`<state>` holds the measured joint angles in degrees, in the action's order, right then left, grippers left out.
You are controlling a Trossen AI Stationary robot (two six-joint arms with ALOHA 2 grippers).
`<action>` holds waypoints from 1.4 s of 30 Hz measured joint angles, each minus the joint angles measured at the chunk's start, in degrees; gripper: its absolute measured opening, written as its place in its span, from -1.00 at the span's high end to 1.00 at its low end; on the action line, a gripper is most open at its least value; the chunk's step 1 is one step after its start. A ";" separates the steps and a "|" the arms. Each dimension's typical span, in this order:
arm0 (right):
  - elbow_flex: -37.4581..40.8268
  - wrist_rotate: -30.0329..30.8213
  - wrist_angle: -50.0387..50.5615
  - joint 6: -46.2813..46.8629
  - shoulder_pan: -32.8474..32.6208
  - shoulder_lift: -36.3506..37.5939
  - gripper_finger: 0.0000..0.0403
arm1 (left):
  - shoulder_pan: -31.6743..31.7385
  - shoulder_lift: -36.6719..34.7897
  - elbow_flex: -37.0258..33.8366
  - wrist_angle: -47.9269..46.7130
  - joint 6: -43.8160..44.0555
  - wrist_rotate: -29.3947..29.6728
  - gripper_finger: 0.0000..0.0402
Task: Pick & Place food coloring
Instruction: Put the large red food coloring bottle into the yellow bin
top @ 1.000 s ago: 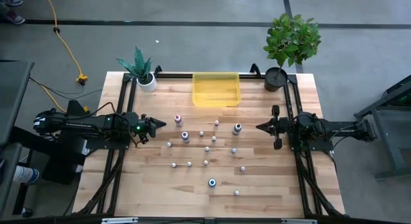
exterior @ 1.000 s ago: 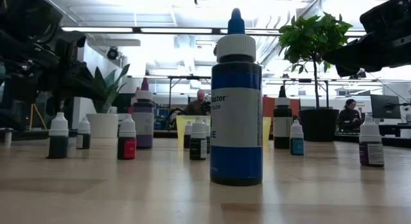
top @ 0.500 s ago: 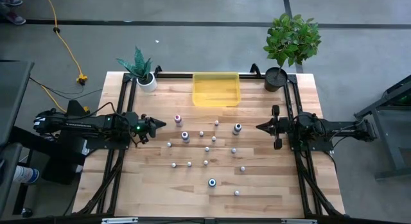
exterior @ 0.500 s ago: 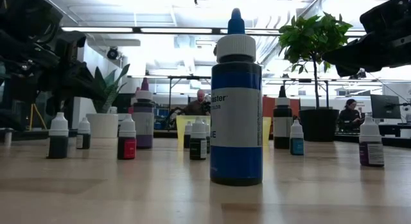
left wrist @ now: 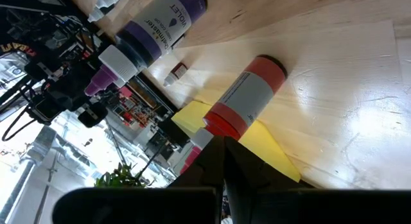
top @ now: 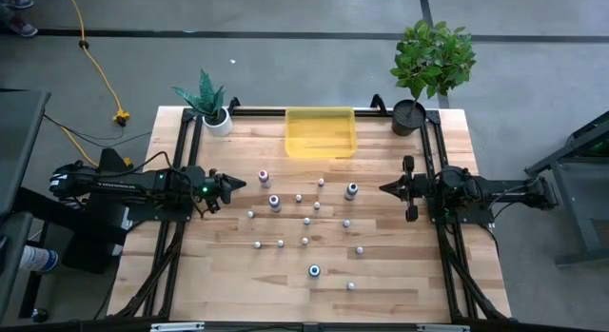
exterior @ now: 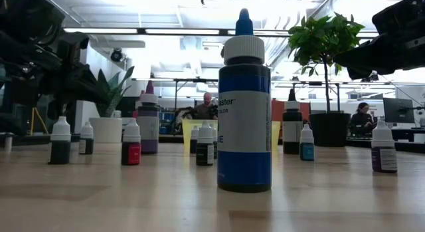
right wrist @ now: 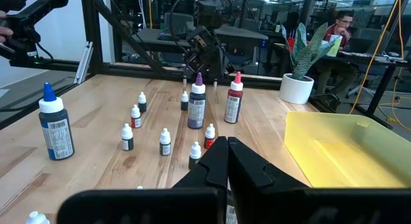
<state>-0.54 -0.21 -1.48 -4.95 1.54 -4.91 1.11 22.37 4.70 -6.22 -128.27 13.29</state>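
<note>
Our left gripper (top: 231,184) hovers with fingers pressed together just beside the pink-capped red bottle (top: 264,177), while our right gripper (top: 385,188), likewise closed, waits near the dark-capped bottle (top: 351,190). The food coloring bottles (top: 306,221) stand scattered mid-table. We judge the fingers must spread and straddle one upright bottle squarely without tipping neighbours. The translucent yellow plastic tray (top: 321,131) holds nothing.

Overhead, table-level and right wrist cameras all share the blue-capped bottle (top: 314,270).
</note>
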 joint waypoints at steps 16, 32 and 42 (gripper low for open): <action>0.00 0.00 0.00 -0.02 0.00 0.02 1.00 | 0.01 0.02 0.03 -1.37 68.43 -22.18 1.00; 0.00 0.00 0.01 0.00 -0.01 0.00 1.00 | 0.01 -0.18 0.01 16.48 115.82 -39.70 1.00; 0.00 0.00 0.01 -0.01 -0.01 0.00 1.00 | 0.01 -0.20 0.01 25.45 132.32 -39.55 1.00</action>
<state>-0.54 -0.21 -1.47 -4.97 1.53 -4.91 1.13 22.17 4.71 19.23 4.05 -26.26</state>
